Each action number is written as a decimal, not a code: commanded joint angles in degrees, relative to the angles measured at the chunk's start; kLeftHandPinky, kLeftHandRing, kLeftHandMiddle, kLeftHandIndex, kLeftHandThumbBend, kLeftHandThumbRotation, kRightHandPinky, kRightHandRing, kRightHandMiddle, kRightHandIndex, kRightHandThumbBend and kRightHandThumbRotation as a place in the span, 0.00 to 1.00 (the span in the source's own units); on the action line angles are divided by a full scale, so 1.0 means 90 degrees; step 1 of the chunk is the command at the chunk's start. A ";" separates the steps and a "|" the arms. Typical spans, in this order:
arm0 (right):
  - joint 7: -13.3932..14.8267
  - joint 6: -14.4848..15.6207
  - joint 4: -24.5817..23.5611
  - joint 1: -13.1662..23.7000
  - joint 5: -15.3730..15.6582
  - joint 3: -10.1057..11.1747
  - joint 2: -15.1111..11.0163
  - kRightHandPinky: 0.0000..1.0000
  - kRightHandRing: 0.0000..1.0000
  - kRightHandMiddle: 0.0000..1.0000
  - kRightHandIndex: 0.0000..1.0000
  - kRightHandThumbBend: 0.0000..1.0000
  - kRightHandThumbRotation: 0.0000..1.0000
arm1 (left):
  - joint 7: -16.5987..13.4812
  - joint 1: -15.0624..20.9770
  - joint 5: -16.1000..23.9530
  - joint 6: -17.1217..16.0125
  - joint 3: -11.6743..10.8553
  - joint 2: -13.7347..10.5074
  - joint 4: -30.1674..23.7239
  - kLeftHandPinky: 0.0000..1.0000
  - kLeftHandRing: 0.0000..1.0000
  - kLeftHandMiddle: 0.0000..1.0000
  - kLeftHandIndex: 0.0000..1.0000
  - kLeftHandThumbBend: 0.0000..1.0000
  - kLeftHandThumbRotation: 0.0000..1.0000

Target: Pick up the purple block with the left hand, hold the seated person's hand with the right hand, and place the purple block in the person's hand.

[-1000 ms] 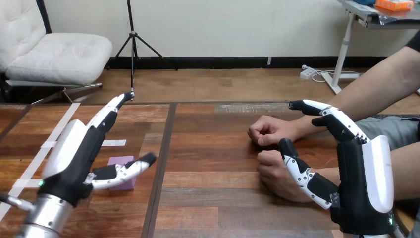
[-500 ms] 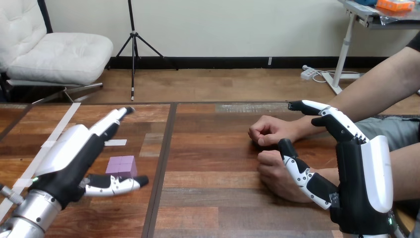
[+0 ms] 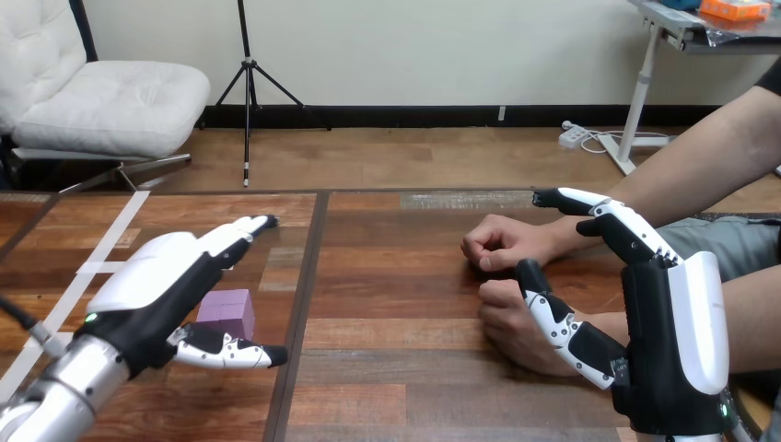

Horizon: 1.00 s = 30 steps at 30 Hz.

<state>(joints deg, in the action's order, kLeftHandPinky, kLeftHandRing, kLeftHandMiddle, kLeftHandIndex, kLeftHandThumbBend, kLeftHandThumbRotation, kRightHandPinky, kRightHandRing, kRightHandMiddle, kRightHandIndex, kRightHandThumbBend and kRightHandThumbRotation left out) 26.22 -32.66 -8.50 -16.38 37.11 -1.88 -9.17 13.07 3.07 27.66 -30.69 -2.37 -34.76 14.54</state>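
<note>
1. Head view: the left hand (image 3: 152, 287) hangs over the left part of the wooden table (image 3: 396, 368), its silver forearm coming up from the bottom left corner.
2. Its fingers (image 3: 241, 232) are stretched straight toward the table's middle and its thumb (image 3: 230, 353) is spread well below them, so the hand is apart and grips nothing.
3. The purple block (image 3: 228, 311) lies on the table in the gap between those fingers and the thumb, its left edge hidden behind the palm. Whether the hand touches it cannot be told.
4. Strips of white tape (image 3: 99, 268) run across the table's left part.
5. The right hand (image 3: 677, 336) stands upright at the right, its fingers and thumb spread wide and closed on nothing.
6. The person's nearer hand (image 3: 505, 322) is a fist on the table, and the right hand's thumb (image 3: 551, 315) lies across it.
7. The person's farther hand (image 3: 495, 243), also a fist, rests just beyond. The right hand's fingers (image 3: 589, 204) reach over its wrist.
</note>
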 commanded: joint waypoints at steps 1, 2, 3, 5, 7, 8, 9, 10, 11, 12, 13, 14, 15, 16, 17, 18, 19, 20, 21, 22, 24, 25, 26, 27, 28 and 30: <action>0.0013 -0.0008 -0.0053 0.0365 -0.0022 0.0044 -0.0038 0.65 0.73 0.73 0.69 0.39 0.00 | 0.0085 0.0580 0.0031 0.0061 0.0125 -0.0306 0.0032 0.94 0.97 0.96 0.95 0.90 0.27; 0.0001 0.0000 -0.0058 0.0364 -0.0033 0.0047 -0.0039 0.65 0.73 0.73 0.69 0.39 0.00 | 0.0120 0.0611 0.0036 0.0076 0.0153 -0.0332 0.0042 0.94 0.97 0.96 0.95 0.90 0.27; -0.0007 0.0007 -0.0062 0.0362 -0.0041 0.0048 -0.0039 0.65 0.73 0.73 0.69 0.39 0.00 | 0.0136 0.0631 0.0037 0.0084 0.0173 -0.0350 0.0050 0.94 0.97 0.96 0.95 0.90 0.27; -0.0016 0.0012 -0.0062 0.0365 -0.0050 0.0054 -0.0042 0.65 0.73 0.73 0.69 0.39 0.00 | 0.0170 0.0678 0.0028 0.0095 0.0214 -0.0380 0.0078 0.95 0.96 0.96 0.94 0.91 0.26; -0.0017 0.0011 -0.0057 0.0370 -0.0052 0.0059 -0.0046 0.65 0.73 0.73 0.69 0.39 0.00 | 0.0189 0.0714 0.0013 0.0099 0.0246 -0.0400 0.0107 0.95 0.96 0.95 0.94 0.91 0.26; -0.0027 0.0016 -0.0063 0.0372 -0.0059 0.0061 -0.0047 0.65 0.73 0.73 0.69 0.39 0.00 | 0.0197 0.0749 0.0014 0.0090 0.0268 -0.0414 0.0138 0.95 0.96 0.95 0.94 0.91 0.25; -0.0034 0.0019 -0.0066 0.0373 -0.0065 0.0062 -0.0047 0.65 0.73 0.73 0.69 0.39 0.00 | 0.0197 0.0771 0.0015 0.0085 0.0287 -0.0425 0.0159 0.95 0.96 0.95 0.94 0.92 0.25; -0.0046 0.0034 -0.0076 0.0374 -0.0067 0.0065 -0.0048 0.65 0.73 0.73 0.69 0.39 0.00 | 0.0198 0.0807 0.0019 0.0084 0.0315 -0.0440 0.0189 0.95 0.95 0.95 0.93 0.92 0.25; -0.0055 0.0045 -0.0082 0.0374 -0.0068 0.0068 -0.0049 0.65 0.73 0.73 0.69 0.39 0.00 | 0.0198 0.0832 0.0021 0.0084 0.0335 -0.0450 0.0209 0.95 0.95 0.94 0.93 0.92 0.24; -0.0064 0.0054 -0.0085 0.0378 -0.0071 0.0071 -0.0052 0.66 0.73 0.73 0.69 0.39 0.00 | 0.0188 0.0865 0.0013 0.0056 0.0353 -0.0454 0.0253 0.95 0.95 0.94 0.93 0.92 0.24; -0.0071 0.0059 -0.0087 0.0380 -0.0074 0.0072 -0.0055 0.66 0.73 0.73 0.69 0.39 0.00 | 0.0179 0.0888 0.0006 0.0034 0.0366 -0.0457 0.0285 0.95 0.95 0.94 0.92 0.92 0.24; -0.0074 0.0061 -0.0086 0.0383 -0.0076 0.0074 -0.0056 0.66 0.73 0.73 0.69 0.39 0.00 | 0.0169 0.0903 -0.0001 0.0018 0.0378 -0.0461 0.0309 0.94 0.94 0.94 0.92 0.92 0.23; -0.0084 0.0069 -0.0089 0.0387 -0.0082 0.0075 -0.0058 0.66 0.73 0.73 0.69 0.39 0.00 | 0.0166 0.0930 -0.0012 0.0010 0.0391 -0.0461 0.0343 0.94 0.94 0.94 0.92 0.91 0.23; -0.0092 0.0075 -0.0092 0.0389 -0.0086 0.0075 -0.0059 0.66 0.73 0.73 0.69 0.39 0.00 | 0.0164 0.0948 -0.0020 0.0008 0.0403 -0.0462 0.0364 0.94 0.94 0.94 0.92 0.91 0.22; -0.0098 0.0080 -0.0094 0.0392 -0.0090 0.0076 -0.0059 0.66 0.73 0.73 0.69 0.39 0.00 | 0.0162 0.0962 -0.0025 0.0007 0.0412 -0.0463 0.0381 0.94 0.94 0.93 0.91 0.91 0.22; -0.0099 0.0083 -0.0095 0.0397 -0.0080 0.0079 -0.0064 0.66 0.73 0.73 0.68 0.39 0.00 | 0.0160 0.0985 -0.0024 0.0021 0.0423 -0.0461 0.0404 0.94 0.93 0.93 0.91 0.91 0.22; -0.0098 0.0084 -0.0094 0.0401 -0.0072 0.0082 -0.0067 0.66 0.73 0.73 0.68 0.39 0.00 | 0.0156 0.1000 -0.0023 0.0030 0.0432 -0.0460 0.0420 0.93 0.93 0.93 0.91 0.90 0.21; -0.0099 0.0085 -0.0094 0.0404 -0.0067 0.0084 -0.0069 0.66 0.73 0.73 0.68 0.40 0.00 | 0.0153 0.1012 -0.0023 0.0036 0.0441 -0.0460 0.0432 0.93 0.93 0.93 0.91 0.90 0.21; -0.0103 0.0088 -0.0091 0.0411 -0.0070 0.0085 -0.0069 0.66 0.73 0.73 0.68 0.40 0.00 | 0.0147 0.1038 -0.0025 0.0036 0.0453 -0.0459 0.0468 0.93 0.93 0.93 0.91 0.90 0.21; -0.0108 0.0091 -0.0090 0.0417 -0.0075 0.0085 -0.0069 0.66 0.73 0.73 0.68 0.40 0.00 | 0.0142 0.1056 -0.0028 0.0033 0.0464 -0.0460 0.0494 0.93 0.93 0.93 0.91 0.89 0.21; -0.0114 0.0090 -0.0086 0.0430 -0.0078 0.0086 -0.0072 0.66 0.73 0.73 0.68 0.40 0.00 | 0.0143 0.1092 -0.0036 0.0055 0.0482 -0.0455 0.0536 0.92 0.92 0.93 0.90 0.88 0.20; -0.0116 0.0089 -0.0083 0.0436 -0.0076 0.0087 -0.0075 0.65 0.73 0.73 0.68 0.40 0.00 | 0.0146 0.1107 -0.0040 0.0072 0.0488 -0.0451 0.0550 0.91 0.92 0.92 0.90 0.87 0.18; -0.0117 0.0087 -0.0081 0.0441 -0.0076 0.0089 -0.0077 0.65 0.73 0.73 0.68 0.40 0.00 | 0.0147 0.1119 -0.0043 0.0083 0.0494 -0.0449 0.0563 0.90 0.92 0.92 0.89 0.87 0.18; -0.0125 0.0094 -0.0085 0.0443 -0.0078 0.0090 -0.0077 0.65 0.73 0.73 0.68 0.40 0.00 | 0.0157 0.1140 -0.0033 0.0125 0.0505 -0.0448 0.0574 0.90 0.92 0.92 0.89 0.87 0.17; -0.0131 0.0099 -0.0089 0.0443 -0.0081 0.0091 -0.0076 0.65 0.73 0.73 0.68 0.40 0.00 | 0.0162 0.1154 -0.0025 0.0151 0.0514 -0.0449 0.0582 0.89 0.91 0.92 0.89 0.86 0.17; -0.0139 0.0103 -0.0090 0.0444 -0.0083 0.0095 -0.0079 0.65 0.73 0.73 0.68 0.40 0.00 | 0.0180 0.1177 -0.0003 0.0228 0.0534 -0.0450 0.0579 0.88 0.91 0.92 0.89 0.86 0.16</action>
<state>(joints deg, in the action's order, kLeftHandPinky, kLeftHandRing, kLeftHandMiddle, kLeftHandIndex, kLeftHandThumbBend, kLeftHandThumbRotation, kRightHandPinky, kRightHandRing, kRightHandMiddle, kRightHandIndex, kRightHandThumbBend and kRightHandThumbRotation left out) 25.08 -31.83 -8.50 -16.36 36.90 -1.70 -9.26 14.92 9.30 27.62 -29.58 1.94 -37.70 19.16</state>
